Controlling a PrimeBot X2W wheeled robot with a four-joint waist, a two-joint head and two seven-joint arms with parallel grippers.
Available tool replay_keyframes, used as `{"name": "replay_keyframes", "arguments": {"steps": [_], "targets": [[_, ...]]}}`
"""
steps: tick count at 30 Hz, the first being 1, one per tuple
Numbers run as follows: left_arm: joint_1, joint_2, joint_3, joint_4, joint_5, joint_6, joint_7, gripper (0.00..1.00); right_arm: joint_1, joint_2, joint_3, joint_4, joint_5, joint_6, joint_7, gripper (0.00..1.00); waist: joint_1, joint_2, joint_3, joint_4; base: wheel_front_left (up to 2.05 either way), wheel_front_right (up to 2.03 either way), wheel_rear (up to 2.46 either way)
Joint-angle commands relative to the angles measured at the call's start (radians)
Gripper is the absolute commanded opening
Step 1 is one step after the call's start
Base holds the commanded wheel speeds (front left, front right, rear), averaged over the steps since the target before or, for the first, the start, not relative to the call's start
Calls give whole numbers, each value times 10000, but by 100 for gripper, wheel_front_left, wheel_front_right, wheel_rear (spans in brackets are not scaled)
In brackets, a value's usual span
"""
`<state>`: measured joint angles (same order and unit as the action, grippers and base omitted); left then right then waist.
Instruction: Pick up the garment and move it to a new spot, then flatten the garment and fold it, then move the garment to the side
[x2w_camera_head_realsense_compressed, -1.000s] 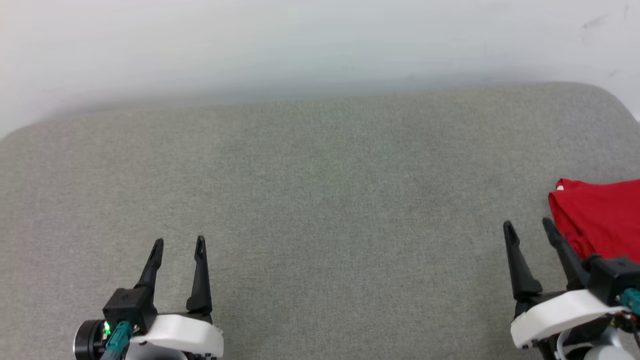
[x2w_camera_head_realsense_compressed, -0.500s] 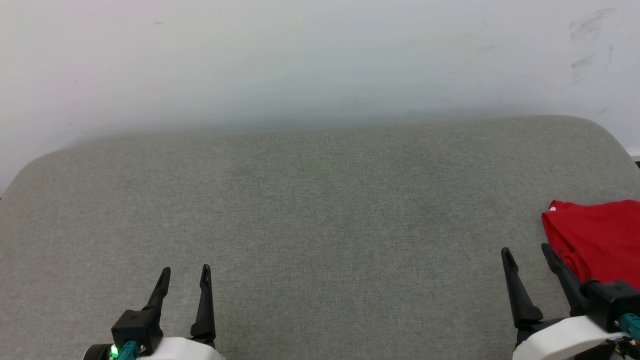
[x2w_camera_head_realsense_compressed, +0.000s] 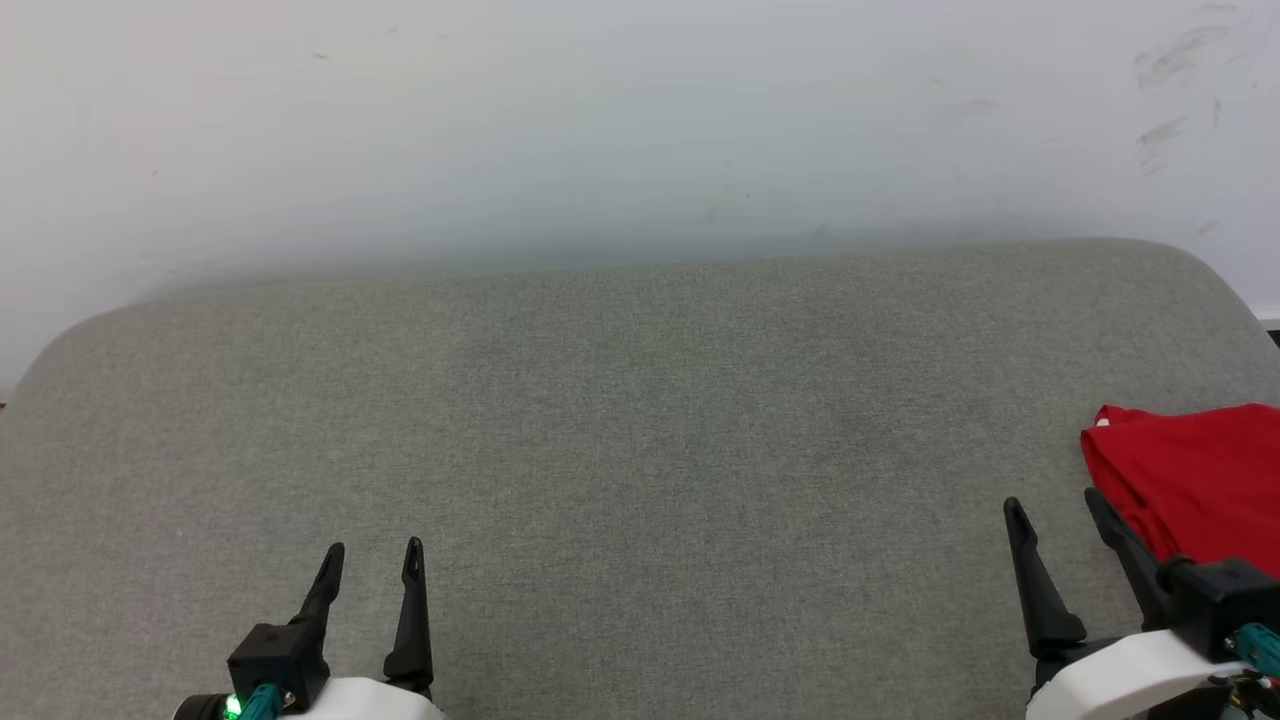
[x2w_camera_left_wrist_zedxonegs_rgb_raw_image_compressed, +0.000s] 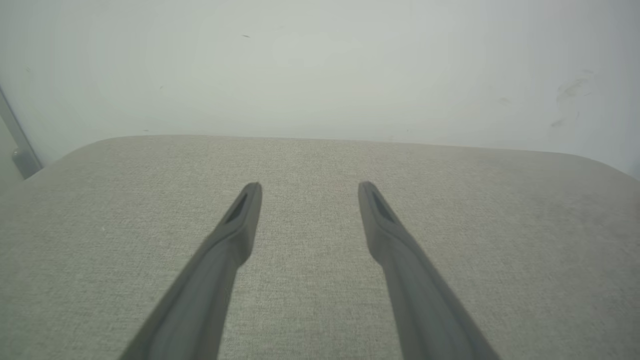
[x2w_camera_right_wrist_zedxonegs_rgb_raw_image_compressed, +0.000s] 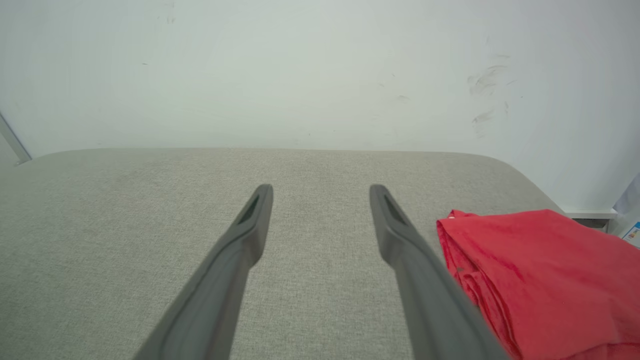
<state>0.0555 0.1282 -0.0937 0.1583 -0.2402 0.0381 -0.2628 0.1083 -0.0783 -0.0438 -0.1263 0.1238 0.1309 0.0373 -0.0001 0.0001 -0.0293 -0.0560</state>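
And there sat the garment, a folded red bundle at the far right of the grey fabric surface, cut off by the head view's right border, with a tiny white fleck at its far left corner. The right end effector hung at the lower right, its 2 dark fingers spread wide and gripping nothing. The outer finger sat just beside the garment's near left edge, and whether it touched the cloth I could not tell. The right wrist view gave the closer look: the garment lay to the right of the right-hand finger, its layers stacked in soft folds along the left edge. Over at the lower left, the left end effector was parted too and held nothing, its 2 fingers pointing up toward the pale wall, well apart from the garment. In the left wrist view, grey fabric showed between those fingers and ran up to the surface's rounded far edge. A few dark scuffs marked the wall at the upper right.
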Motion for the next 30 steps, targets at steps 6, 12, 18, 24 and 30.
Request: {"name": "replay_keyframes", "arguments": {"steps": [6,12,18,24,30], "targets": [[-183,-61,99,147,66,-104,-22,100,-111,-31,70,19,102,-6,40,100,1,-1,-48,17,0,0,0],[40,-133,40,472,35,-118,43,0,59,19,109,298,148,4,46,0,2,-1,-72,40,0,0,0],[-202,-204,318,565,-1466,-293,499,0,-200,48,18,670,1778,3,124,0,2,-1,-47,73,0,0,0],[-316,-252,451,564,-2518,-414,761,0,-380,68,-46,926,2898,3,180,0,2,-1,-28,98,0,0,0],[-430,-295,587,577,-3493,-526,1013,0,-544,87,-104,1161,3940,2,231,0,2,-1,-9,123,0,0,0]]}}
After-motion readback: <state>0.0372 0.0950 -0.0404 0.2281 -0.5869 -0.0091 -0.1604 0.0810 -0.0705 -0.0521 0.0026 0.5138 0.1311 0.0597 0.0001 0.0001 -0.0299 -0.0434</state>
